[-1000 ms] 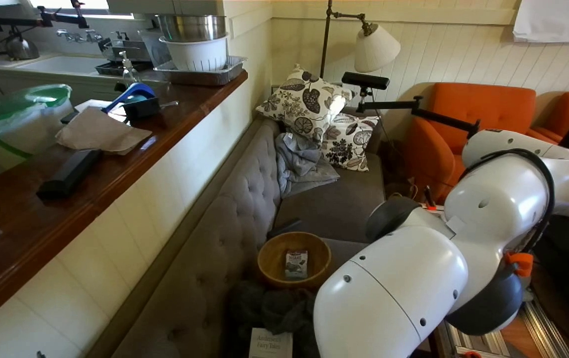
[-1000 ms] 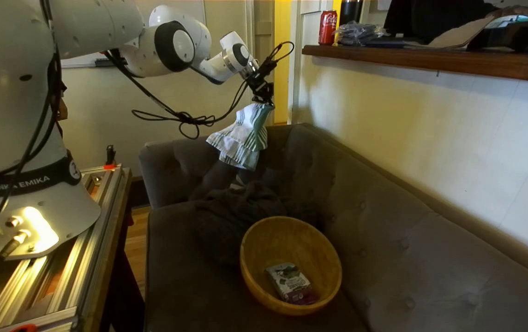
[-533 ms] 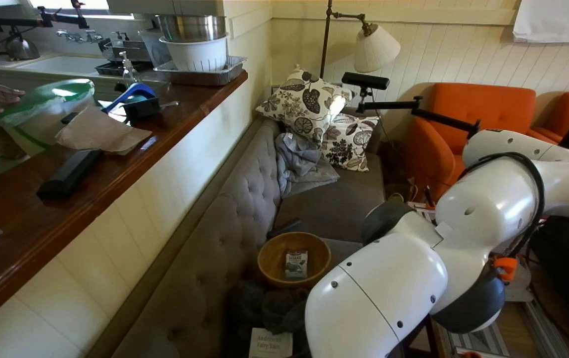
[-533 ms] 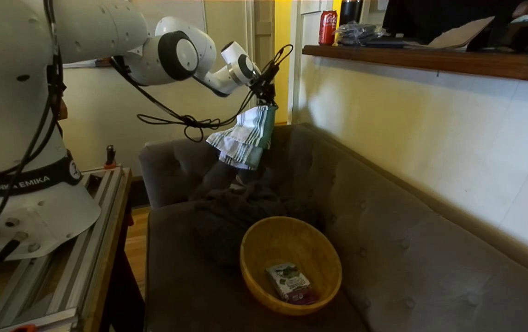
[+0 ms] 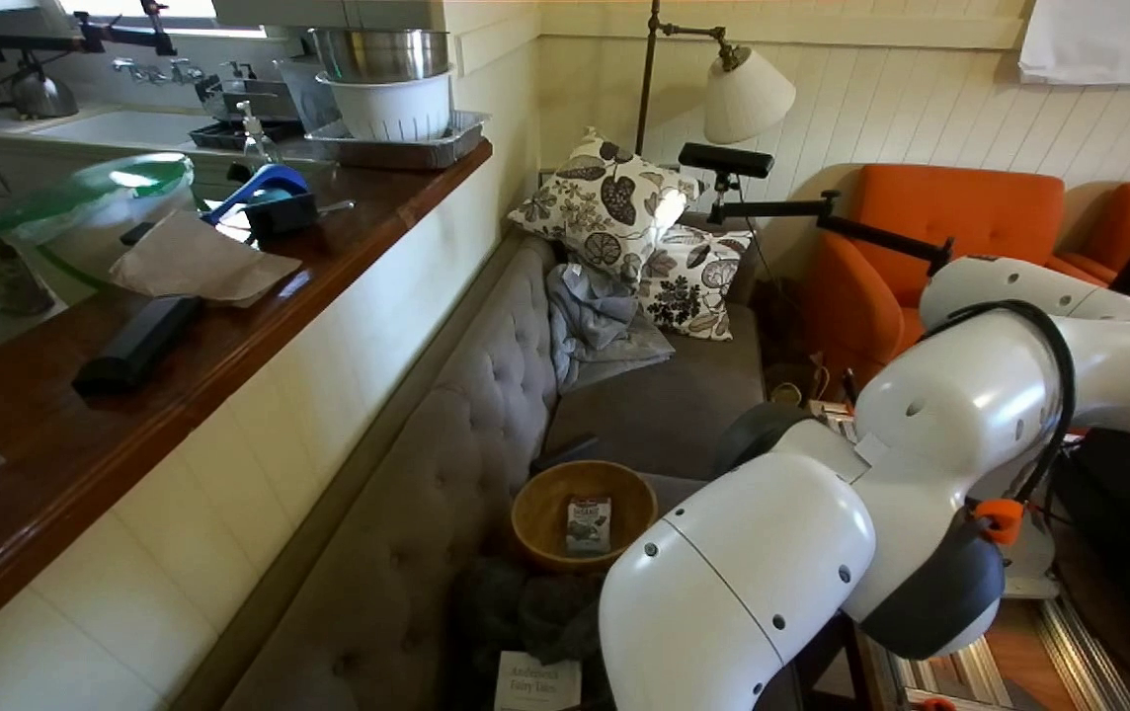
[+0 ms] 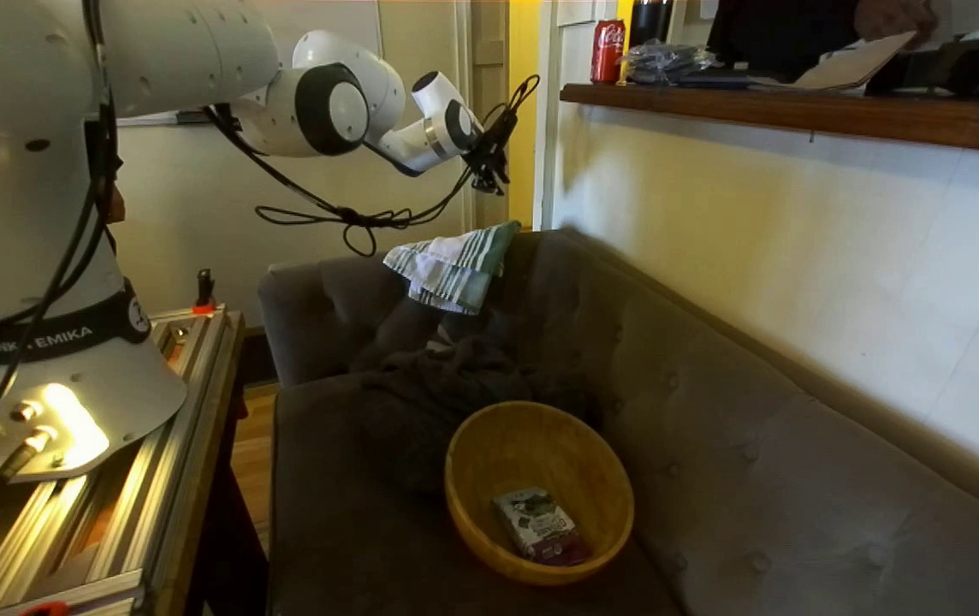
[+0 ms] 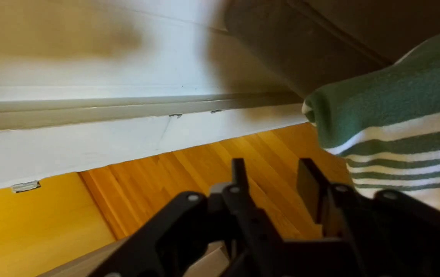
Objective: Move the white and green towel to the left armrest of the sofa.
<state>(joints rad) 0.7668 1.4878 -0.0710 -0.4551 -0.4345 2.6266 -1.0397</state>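
Wrist view: fingers (image 7: 240, 177) parted, striped white-and-green towel (image 7: 404, 130) free

It drapes over the armrest (image 6: 314, 304) of the tufted sofa (image 6: 755, 445), below me. Nothing sits between my fingers. I should rise straight up before swinging sideways, so it neither snags nor slides.

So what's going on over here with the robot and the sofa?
A robot arm has the job of putting a green and white towel on the armrest of the sofa. The towel lies draped over the armrest, hanging down its inner side. The gripper is open and empty, above the towel and apart from it, so the placing looks done. A wooden bowl with a packet inside sits on the sofa too.
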